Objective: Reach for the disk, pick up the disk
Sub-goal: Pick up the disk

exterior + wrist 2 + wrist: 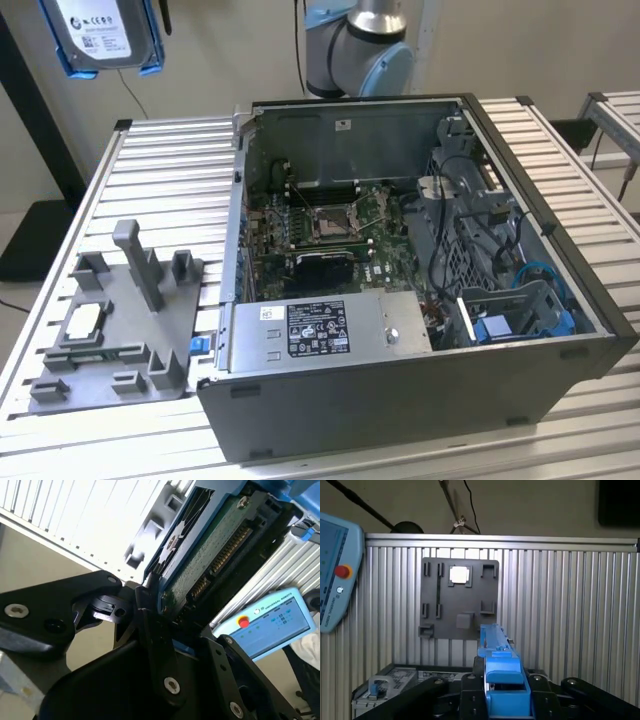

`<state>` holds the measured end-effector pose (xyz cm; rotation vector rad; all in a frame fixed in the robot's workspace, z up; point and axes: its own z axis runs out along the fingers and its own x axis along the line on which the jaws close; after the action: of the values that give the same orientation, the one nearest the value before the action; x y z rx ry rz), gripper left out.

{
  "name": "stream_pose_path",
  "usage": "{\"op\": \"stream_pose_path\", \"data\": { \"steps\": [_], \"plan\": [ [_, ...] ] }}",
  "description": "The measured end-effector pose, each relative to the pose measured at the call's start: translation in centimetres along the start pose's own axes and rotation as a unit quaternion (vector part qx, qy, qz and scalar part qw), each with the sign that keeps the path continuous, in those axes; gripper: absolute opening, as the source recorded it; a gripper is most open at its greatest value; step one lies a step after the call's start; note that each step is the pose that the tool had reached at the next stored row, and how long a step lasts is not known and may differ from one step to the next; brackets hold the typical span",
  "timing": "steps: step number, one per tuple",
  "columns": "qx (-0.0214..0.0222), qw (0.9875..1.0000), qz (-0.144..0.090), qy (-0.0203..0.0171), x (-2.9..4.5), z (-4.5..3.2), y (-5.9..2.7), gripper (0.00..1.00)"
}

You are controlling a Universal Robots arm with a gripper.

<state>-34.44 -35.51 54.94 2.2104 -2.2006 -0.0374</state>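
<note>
The disk (100, 32), silver-grey with a white label and a blue bracket, hangs high above the table's far corner at the exterior view's left. In the second wrist view its green circuit-board underside (215, 545) faces the camera, and my gripper (162, 617) is shut on its near end. In the first wrist view the disk's blue bracket edge (501, 672) stands between the black fingers (470, 682) of my gripper (504, 685), with the table far below it.
An open computer case (400, 400) with a silver box (330, 328) inside fills the table's middle. A grey fixture plate (120, 330) carrying a small square chip (82, 322) lies at the exterior view's left. The arm's base (360, 45) stands behind the case. A teach pendant (270, 625) sits beside the table.
</note>
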Motion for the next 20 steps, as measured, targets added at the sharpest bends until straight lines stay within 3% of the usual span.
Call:
{"op": "stream_pose_path", "data": {
  "steps": [20],
  "plan": [
    [0.0,1.0,0.0,0.0,0.04,-0.27,-8.39,0.0]
  ]
}}
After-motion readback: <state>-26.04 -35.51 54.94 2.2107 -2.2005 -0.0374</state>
